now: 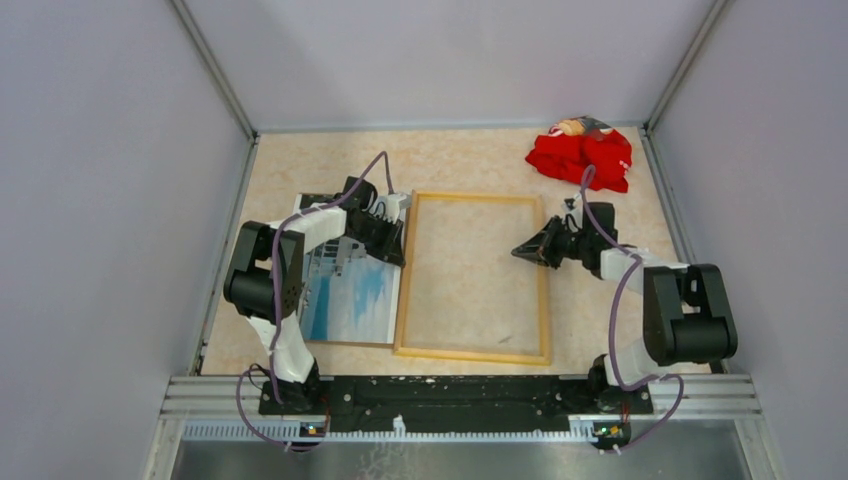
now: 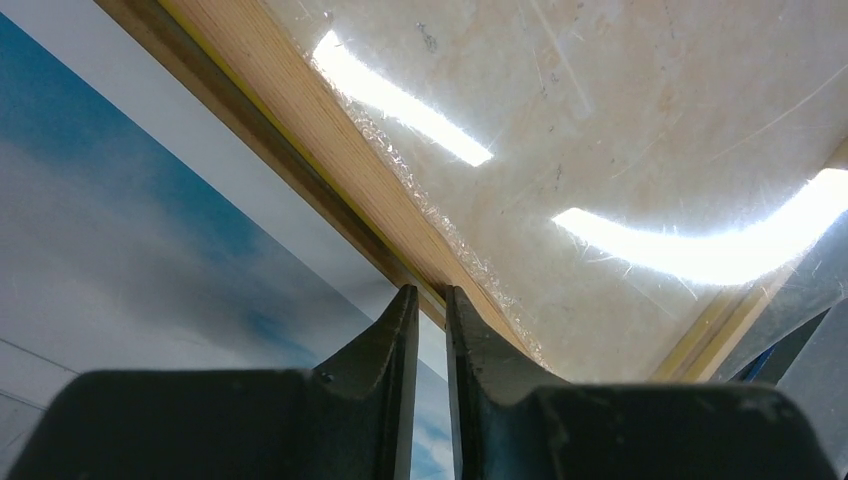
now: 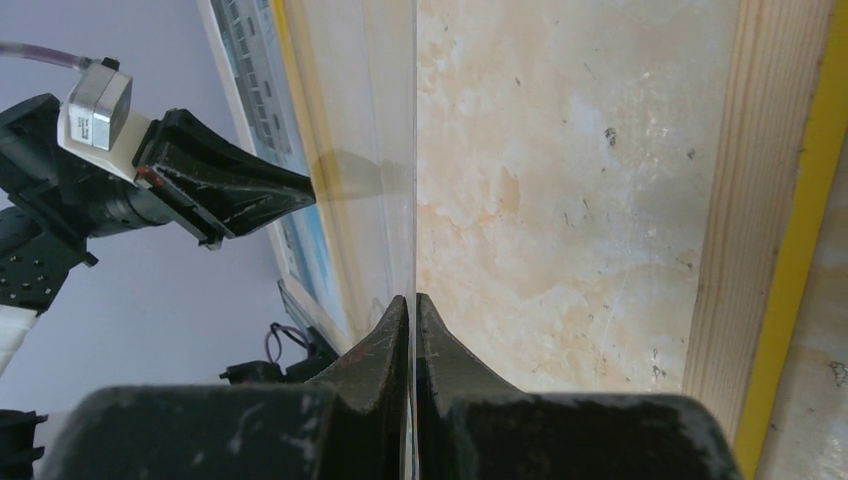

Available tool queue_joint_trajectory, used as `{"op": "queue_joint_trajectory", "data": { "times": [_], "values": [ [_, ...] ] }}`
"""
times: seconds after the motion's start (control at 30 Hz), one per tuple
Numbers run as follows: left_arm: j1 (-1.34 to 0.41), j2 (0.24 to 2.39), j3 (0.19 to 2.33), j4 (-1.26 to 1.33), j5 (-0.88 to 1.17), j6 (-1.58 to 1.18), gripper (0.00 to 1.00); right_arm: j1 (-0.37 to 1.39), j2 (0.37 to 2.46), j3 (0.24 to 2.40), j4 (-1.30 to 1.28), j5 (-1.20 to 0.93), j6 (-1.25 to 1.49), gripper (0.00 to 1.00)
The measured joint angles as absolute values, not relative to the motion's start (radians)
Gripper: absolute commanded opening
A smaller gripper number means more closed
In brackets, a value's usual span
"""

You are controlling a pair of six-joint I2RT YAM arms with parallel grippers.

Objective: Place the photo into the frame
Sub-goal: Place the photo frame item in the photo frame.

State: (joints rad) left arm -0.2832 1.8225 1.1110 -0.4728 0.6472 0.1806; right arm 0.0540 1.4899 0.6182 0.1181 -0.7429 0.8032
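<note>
photo (image 1: 355, 295) face up, just left of frame (image 1: 472, 352). left gripper (image 2: 431, 292) at left rail, jaws a slit, cannot tell if holding. right gripper (image 3: 412, 300) closed, seemingly pinching clear sheet (image 3: 414, 150). advice: hold sheet steady, slide photo in flat.

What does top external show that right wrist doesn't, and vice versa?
Only top external: the red cloth in the far right corner, and the frame as a whole rectangle. Only right wrist: the frame's yellow edge, and a clear sheet seen edge-on, pinched in the shut right claw. Both: the frame lying back up, the photo on its left, and the left claw at the frame's left rail.
</note>
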Motion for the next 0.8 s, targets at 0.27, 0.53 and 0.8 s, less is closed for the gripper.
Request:
{"op": "queue_joint_trajectory", "data": {
  "times": [0.27, 0.53, 0.8],
  "values": [
    [-0.283, 1.822, 1.111, -0.473, 0.650, 0.181, 0.20, 0.037, 1.557, 0.641, 0.099, -0.740, 0.770, 0.00],
    [-0.285, 1.822, 1.111, -0.471, 0.651, 0.181, 0.19, 0.017, 1.587, 0.656, 0.073, -0.742, 0.724, 0.00],
    [-0.286, 1.824, 1.111, -0.467, 0.657, 0.181, 0.16, 0.017, 1.577, 0.636, 0.159, -0.771, 0.758, 0.00]
  ]
}}
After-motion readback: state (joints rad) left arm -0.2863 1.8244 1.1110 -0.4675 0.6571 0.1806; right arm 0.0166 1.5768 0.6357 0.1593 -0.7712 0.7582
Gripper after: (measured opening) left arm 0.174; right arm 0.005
